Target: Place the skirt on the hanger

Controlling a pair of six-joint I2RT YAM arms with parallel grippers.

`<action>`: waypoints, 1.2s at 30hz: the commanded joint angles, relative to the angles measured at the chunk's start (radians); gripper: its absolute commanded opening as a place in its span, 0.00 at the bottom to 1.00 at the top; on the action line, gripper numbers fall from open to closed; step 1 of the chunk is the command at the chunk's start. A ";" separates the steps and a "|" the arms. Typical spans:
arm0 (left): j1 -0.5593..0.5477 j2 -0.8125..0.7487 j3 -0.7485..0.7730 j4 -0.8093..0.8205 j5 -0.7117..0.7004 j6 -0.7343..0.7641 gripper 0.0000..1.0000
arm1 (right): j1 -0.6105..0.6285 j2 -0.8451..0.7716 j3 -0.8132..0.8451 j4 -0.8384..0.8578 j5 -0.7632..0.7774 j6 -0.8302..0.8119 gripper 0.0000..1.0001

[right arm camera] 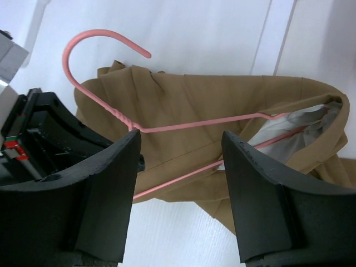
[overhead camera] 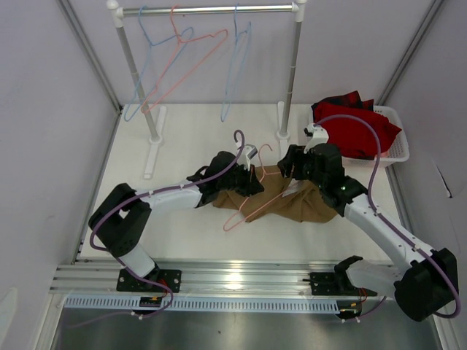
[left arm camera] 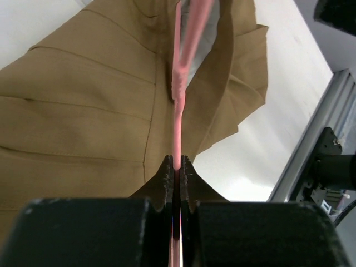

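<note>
skirt [overhead camera: 299, 210], one, lies against one hanger [left arm camera: 177, 125] pinched in left fingers [left arm camera: 166, 181]; right fingers [right arm camera: 108, 189] wide apart.

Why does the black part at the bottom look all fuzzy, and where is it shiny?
Left wrist view: the left gripper is probably too close to the camera, so its black body blurs, while the skirt looks sharp. Top view: the metal rail shows bright glare spots. Right wrist view: the hanger is crisp and evenly lit.
</note>
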 commanded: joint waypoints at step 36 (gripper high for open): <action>-0.112 -0.072 -0.006 0.029 -0.231 0.188 0.00 | -0.128 0.286 0.246 -0.307 0.068 0.199 0.68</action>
